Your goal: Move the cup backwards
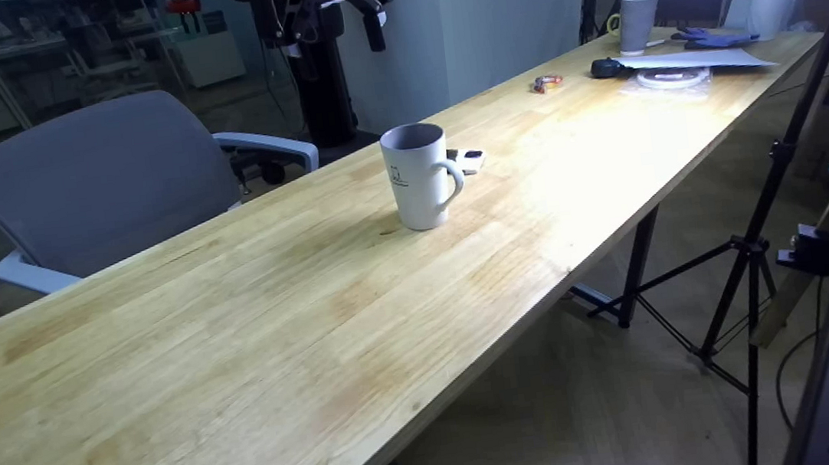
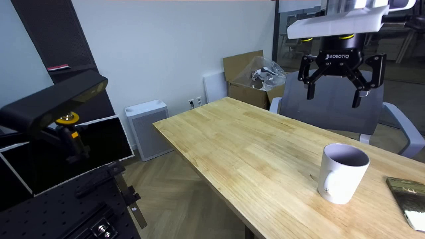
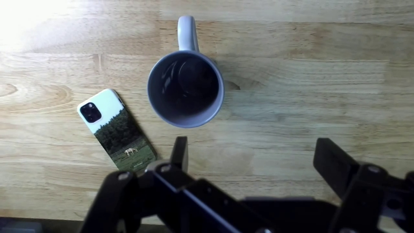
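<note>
1. We see the cup (image 1: 413, 186) standing upright on the wooden table (image 2: 232, 142), near the long edge beside which a grey chair (image 1: 100, 177) stands.
2. In the wrist view we look down into its dark interior; the handle (image 3: 187, 34) points toward the top of that view, on the side away from the gripper (image 2: 333, 102).
3. We find the gripper hanging above the table, its two fingers (image 3: 333, 163) spread wide and holding nothing, both apart from the cup.
4. A phone (image 3: 118, 132) lies face down beside the cup, apart from it; we make out trees and a pale horse on its case, and in the wrist view the gripper hides part of one end.
5. Farther along the table, in an exterior view, we spot an orange-red item (image 1: 547, 83) too small to name, a sheet of paper (image 1: 720, 59), a yellow-handled mug (image 1: 640, 20) and a white tumbler (image 1: 774, 2).
6. Beyond the table, in an exterior view, we see an open cardboard box (image 2: 245, 94).
</note>
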{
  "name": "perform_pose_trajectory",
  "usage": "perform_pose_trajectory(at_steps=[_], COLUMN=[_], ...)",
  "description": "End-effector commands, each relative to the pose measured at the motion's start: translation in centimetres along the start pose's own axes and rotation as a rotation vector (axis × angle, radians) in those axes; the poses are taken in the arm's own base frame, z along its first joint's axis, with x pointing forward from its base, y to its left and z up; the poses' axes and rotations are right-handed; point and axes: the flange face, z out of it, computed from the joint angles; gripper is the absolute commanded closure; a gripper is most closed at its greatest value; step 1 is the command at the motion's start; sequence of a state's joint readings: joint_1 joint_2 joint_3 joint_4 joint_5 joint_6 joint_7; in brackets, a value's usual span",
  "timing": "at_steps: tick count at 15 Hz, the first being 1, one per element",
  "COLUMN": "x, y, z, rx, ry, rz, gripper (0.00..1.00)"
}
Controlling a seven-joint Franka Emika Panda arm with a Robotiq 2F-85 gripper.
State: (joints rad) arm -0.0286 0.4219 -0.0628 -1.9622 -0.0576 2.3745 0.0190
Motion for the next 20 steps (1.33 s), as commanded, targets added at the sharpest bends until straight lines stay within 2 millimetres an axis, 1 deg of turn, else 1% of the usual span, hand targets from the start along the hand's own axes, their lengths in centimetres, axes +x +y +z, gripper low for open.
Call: perform_pose_trajectory(at_steps=[1, 5, 11, 20], x=[0.0, -0.1, -1.1, -0.8], y=[0.0, 0.0, -0.2, 0.2], z=[0.0, 0.2, 2.9, 6.5], rx=[0.0, -0.001, 0.005, 0.009], ry=[0.0, 0.0, -0.033, -0.012], rz=[0.0, -0.004, -0.004, 0.017], gripper=[0.0, 0.0, 0.0, 0.0])
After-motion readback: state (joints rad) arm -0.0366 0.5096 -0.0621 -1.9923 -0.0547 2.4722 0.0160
